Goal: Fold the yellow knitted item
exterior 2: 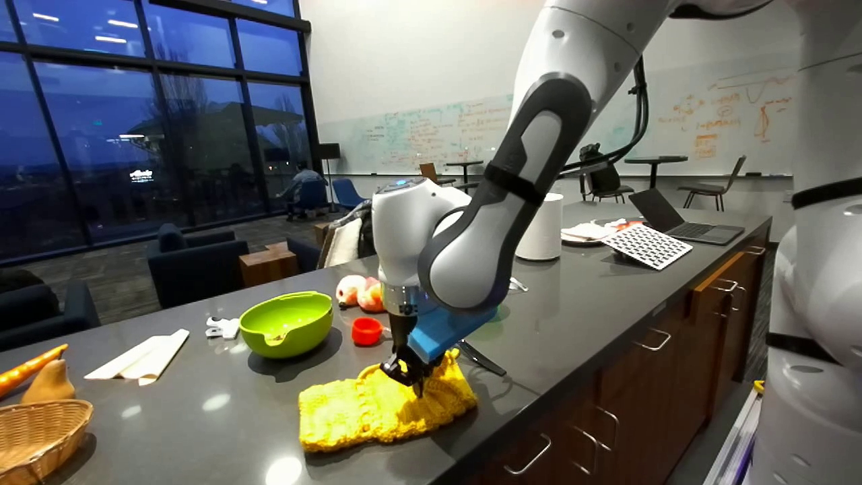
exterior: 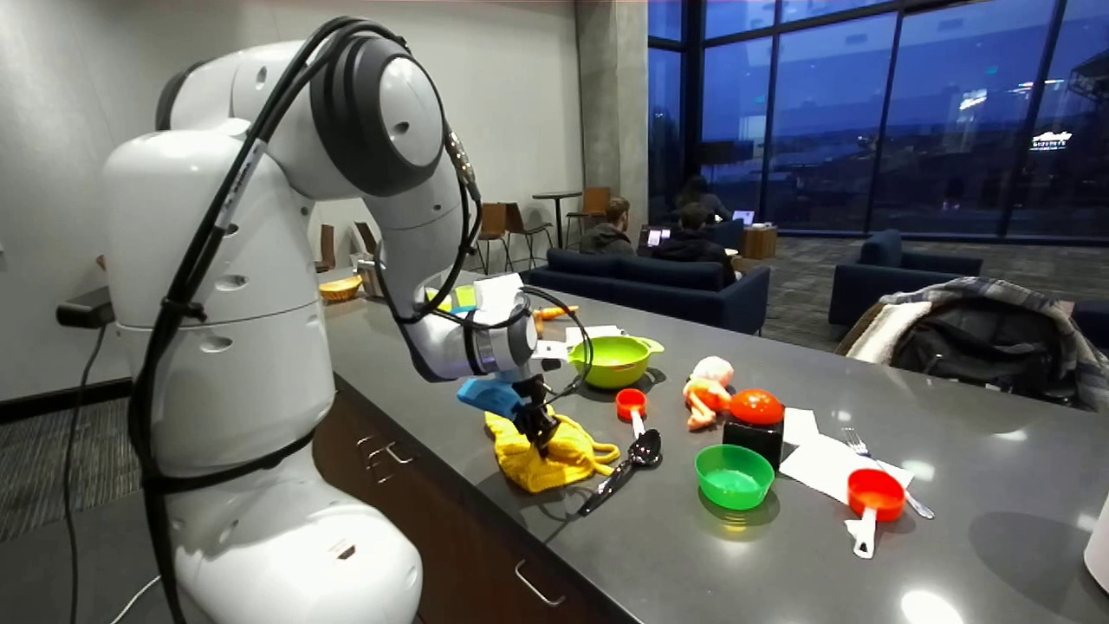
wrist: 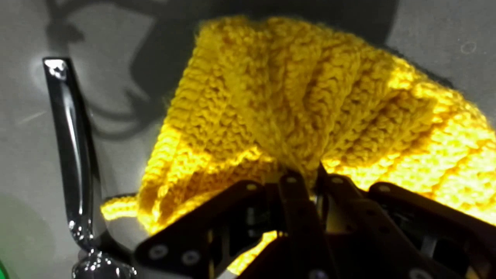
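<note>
The yellow knitted item (exterior: 526, 468) lies on the grey counter near its front edge, and also shows in an exterior view (exterior 2: 337, 412). One part lies flat; the part under the gripper is bunched, with a small loop sticking out at one end. In the wrist view the yellow knitted item (wrist: 286, 85) has creases that run to the fingertips. My gripper (wrist: 306, 172) points down, with its fingers close together on a pinched fold of the knit. The gripper also shows in both exterior views (exterior: 544, 440) (exterior 2: 416, 382). The fingers hide part of the pinched fold.
A black spoon (exterior: 622, 472) lies beside the cloth, near a red measuring cup (exterior: 631, 404). A lime-green bowl (exterior 2: 286, 325) stands behind. A green bowl (exterior: 735, 477), a doll (exterior: 709, 390) and another red cup (exterior: 875, 494) stand farther along. A wicker basket (exterior 2: 40, 438) is at one end.
</note>
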You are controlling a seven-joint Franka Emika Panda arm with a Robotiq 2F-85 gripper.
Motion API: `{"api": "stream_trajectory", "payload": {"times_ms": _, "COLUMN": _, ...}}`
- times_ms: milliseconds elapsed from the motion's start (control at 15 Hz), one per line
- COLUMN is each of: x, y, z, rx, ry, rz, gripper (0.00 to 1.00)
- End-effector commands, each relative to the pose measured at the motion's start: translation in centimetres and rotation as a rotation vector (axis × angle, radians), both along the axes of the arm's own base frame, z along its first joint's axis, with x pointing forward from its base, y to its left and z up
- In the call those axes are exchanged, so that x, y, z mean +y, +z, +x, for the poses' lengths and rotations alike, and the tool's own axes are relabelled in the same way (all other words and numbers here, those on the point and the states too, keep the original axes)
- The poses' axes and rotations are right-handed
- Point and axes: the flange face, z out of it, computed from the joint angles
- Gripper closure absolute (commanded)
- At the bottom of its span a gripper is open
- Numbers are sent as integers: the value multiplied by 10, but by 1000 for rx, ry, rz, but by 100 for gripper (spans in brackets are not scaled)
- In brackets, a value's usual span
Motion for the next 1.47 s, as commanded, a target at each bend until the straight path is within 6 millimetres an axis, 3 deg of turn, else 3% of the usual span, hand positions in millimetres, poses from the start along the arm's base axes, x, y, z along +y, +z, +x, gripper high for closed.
{"api": "stream_trajectory", "payload": {"times_ms": 0, "x": 24, "y": 53, "z": 10, "rx": 1, "ry": 91, "rz": -41, "gripper": 98}}
{"api": "stream_trajectory", "payload": {"times_ms": 333, "x": 70, "y": 118, "z": 27, "rx": 0, "ry": 225, "rz": -63, "gripper": 98}}
{"api": "stream_trajectory", "payload": {"times_ms": 600, "x": 101, "y": 136, "z": 40, "rx": 29, "ry": 308, "rz": -3, "gripper": 98}}
{"api": "stream_trajectory", "payload": {"times_ms": 933, "x": 127, "y": 124, "z": 56, "rx": 75, "ry": 387, "rz": 78, "gripper": 98}}
{"api": "stream_trajectory", "payload": {"times_ms": 1400, "x": 150, "y": 81, "z": 78, "rx": 131, "ry": 448, "rz": 184, "gripper": 98}}
